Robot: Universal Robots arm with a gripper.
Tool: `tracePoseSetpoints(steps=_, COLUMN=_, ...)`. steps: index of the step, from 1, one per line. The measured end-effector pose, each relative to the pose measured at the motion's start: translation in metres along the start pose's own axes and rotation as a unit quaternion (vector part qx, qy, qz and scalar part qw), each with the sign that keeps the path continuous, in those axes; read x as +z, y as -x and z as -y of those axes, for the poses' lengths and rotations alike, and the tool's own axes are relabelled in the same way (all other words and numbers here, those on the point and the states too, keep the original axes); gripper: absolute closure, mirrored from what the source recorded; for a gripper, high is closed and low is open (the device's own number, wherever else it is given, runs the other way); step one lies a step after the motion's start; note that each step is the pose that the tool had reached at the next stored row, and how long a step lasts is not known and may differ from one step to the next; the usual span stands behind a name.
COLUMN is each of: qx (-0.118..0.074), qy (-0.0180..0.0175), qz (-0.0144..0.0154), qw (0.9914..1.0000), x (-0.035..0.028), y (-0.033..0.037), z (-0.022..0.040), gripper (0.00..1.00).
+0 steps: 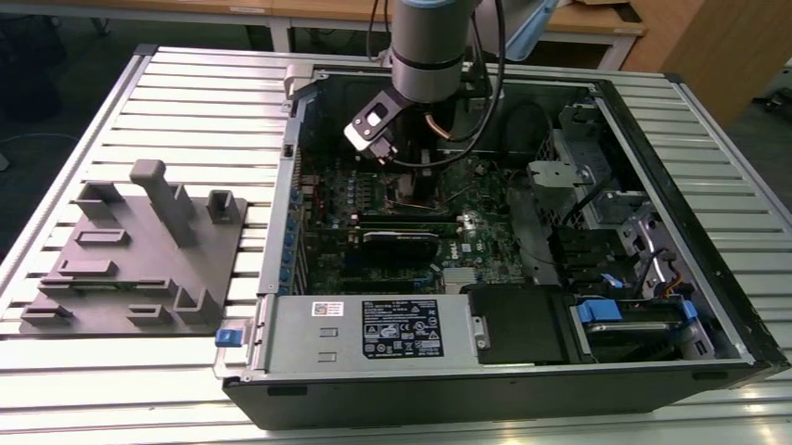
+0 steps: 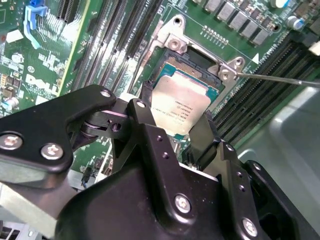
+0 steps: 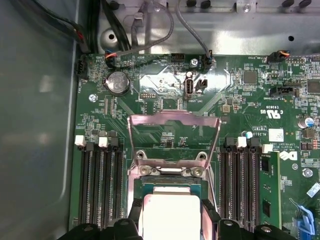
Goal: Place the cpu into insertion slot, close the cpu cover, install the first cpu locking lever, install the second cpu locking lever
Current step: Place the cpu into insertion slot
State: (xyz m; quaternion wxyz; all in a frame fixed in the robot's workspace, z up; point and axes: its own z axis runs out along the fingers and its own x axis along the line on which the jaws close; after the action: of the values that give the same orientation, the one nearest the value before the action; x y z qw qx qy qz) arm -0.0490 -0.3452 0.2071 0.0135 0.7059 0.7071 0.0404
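Directly over insertion slot, inside open computer case: cpu, pinched at two opposite edges between gripper fingers. Square, so no long axis; silver top turned away from slot, roughly parallel to green board. Seated or just above: cannot tell. Hinged up beyond slot, on side away from gripper: cpu cover. Flanking slot on both sides: memory slots.

Bright even light, mild glare

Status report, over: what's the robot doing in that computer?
Tool shut on the cpu. It hangs over the insertion slot. The cpu cover stands open, out of the way.
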Motion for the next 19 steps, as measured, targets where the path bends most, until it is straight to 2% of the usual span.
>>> tracePoseSetpoints(steps=4, qx=0.000, qy=0.0001, qz=-0.0002, qw=1.00000, x=0.0061, y=0.0028, z=0.0007, gripper=0.46)
tracePoseSetpoints(steps=14, qx=0.000, qy=-0.0012, qz=-0.0007, qw=1.00000, x=0.0132, y=0.0032, z=0.0030, gripper=0.46)
tracePoseSetpoints(steps=19, qx=0.000, qy=-0.0012, qz=-0.0009, qw=1.00000, x=0.0139, y=0.0032, z=0.0031, gripper=0.46)
